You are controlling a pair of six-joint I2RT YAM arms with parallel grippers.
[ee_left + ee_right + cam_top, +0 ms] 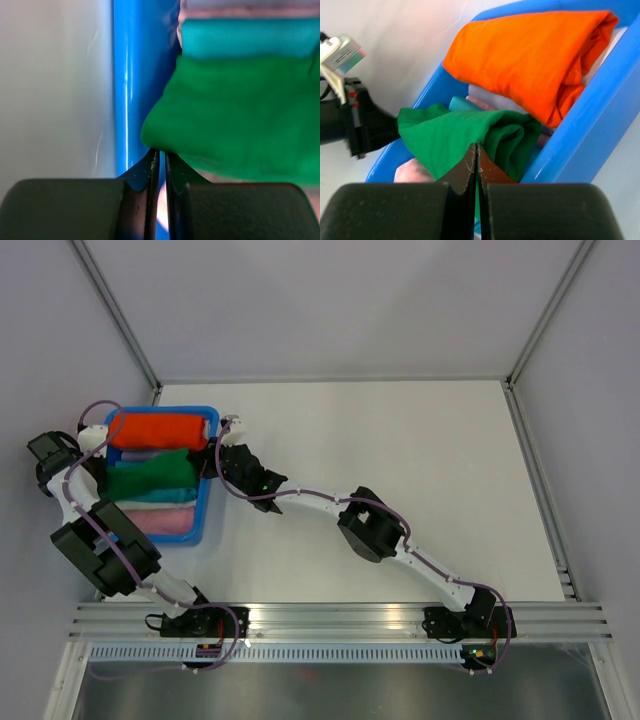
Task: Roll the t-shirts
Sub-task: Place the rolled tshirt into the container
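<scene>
The emerald-green t-shirt (150,475) lies bunched across a blue basket (205,512), between an orange-red bundle (160,428) and a teal bundle (160,497). My left gripper (103,472) is at its left end. In the left wrist view the jaws stand almost together and the gripper (161,152) pinches the edge of the green cloth (240,115). My right gripper (212,466) reaches over the basket's right wall. In the right wrist view that gripper (477,147) is shut, with a fold of the t-shirt (455,135) caught at its tips.
A pink bundle (165,521) fills the basket's near end. The basket's blue wall (590,120) rises just right of my right gripper, and the orange-red bundle (530,55) lies beyond it. The basket stands at the white table's left edge, by the wall.
</scene>
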